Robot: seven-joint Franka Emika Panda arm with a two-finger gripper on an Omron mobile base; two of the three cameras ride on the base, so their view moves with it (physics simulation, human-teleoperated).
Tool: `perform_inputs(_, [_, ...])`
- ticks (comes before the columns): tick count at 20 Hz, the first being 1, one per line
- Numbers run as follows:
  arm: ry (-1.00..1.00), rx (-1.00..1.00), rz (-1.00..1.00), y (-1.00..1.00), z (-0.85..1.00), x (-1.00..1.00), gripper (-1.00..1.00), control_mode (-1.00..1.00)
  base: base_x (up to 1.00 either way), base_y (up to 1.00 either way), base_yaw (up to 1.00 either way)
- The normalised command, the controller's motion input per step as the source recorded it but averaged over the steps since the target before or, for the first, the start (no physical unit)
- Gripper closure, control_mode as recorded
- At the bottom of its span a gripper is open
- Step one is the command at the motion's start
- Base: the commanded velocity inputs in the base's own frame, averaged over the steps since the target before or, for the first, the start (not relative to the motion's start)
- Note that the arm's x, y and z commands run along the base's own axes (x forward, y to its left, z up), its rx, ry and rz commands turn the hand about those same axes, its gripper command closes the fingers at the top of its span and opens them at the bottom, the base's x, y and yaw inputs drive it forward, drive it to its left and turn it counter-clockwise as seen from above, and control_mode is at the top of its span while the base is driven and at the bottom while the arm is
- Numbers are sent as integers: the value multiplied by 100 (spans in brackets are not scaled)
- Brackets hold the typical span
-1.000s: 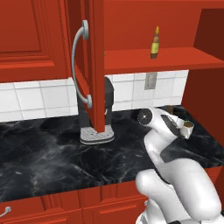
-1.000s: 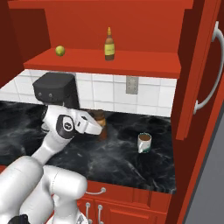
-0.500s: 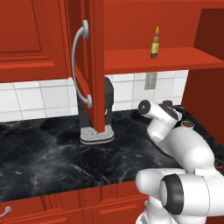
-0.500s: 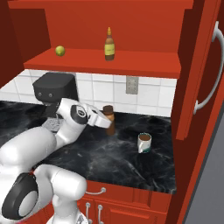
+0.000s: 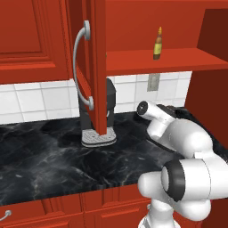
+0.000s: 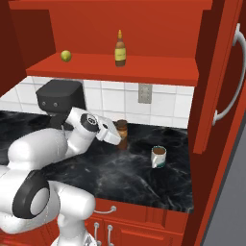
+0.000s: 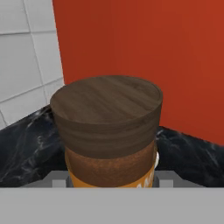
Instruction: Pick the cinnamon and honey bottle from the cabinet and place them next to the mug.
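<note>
The cinnamon [image 6: 122, 133] — a stout brown jar with a dark wooden cap — sits between the fingers of the gripper [image 6: 120, 139], low over the black marble counter [image 6: 144, 178]; the hand view has the jar pressed close between the fingertips, so it reads as grasped. The mug [image 6: 158, 156] stands near, to the right and a little nearer the counter's front edge, apart from the jar. Farther out and above, the honey bottle [image 6: 120, 49] is upright on the red shelf of the cabinet [image 6: 144, 72], with a small green fruit [image 6: 66, 55] to its left. By this reckoning the first item is nearly delivered but not yet released — the bottle's trip is untouched.
</note>
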Motion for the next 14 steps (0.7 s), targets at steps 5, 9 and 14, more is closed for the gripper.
perform_inputs(5, [-11,7,-13,-7,-7,4,100,-100,0,0,0])
perform_inputs(9, [-2,1,-4,-17,0,0,100,-100,0,0,0])
perform_inputs(14, [-5,0,0,-32,0,0,100,-100,0,0,0])
